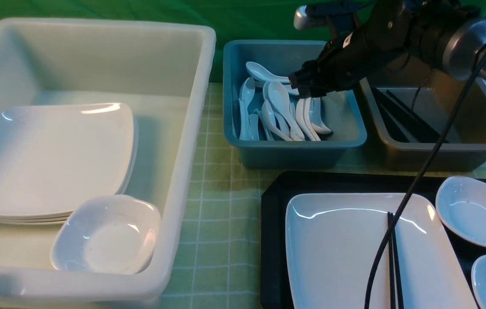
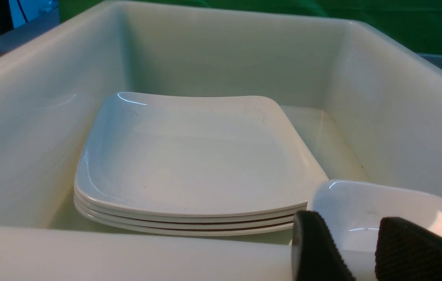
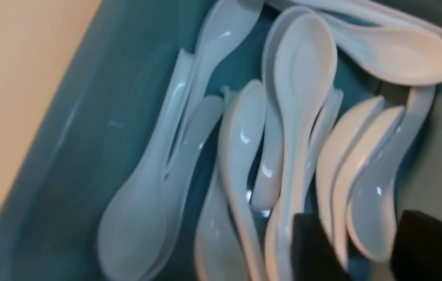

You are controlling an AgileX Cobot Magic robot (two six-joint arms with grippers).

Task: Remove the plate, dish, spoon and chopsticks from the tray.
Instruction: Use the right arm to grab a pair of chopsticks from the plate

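Two black pads [image 3: 310, 249] of the right gripper [image 3: 357, 220] stood apart, clamping nothing. They hung over a heap of glossy white spoons [image 3: 295, 97] in the blue tub [image 1: 294, 152], just beyond the tray [image 1: 273, 223]. The left gripper [image 2: 347, 224], well left of the tray, also had its textured pads apart and empty, by the near rim of the white tub [image 1: 182, 171].

On the black tray lay the plate [image 1: 345, 240], square with rounded corners, and the thin black chopsticks [image 1: 393, 257] rested on it. Two deep white dishes [image 1: 474, 212] sat on the tray at its right side. The right arm's cable [image 1: 423, 171] hung in front of plate and chopsticks in the front view. A brown tub [image 1: 440, 154] beyond the tray held more black sticks.

Only the left wrist view showed the stacked plates [image 2: 193, 164] edge-on, three high, with a lone dish [image 2: 380, 210] beside them. Only the right wrist view, somewhat blurred, showed the gap between the right pads.
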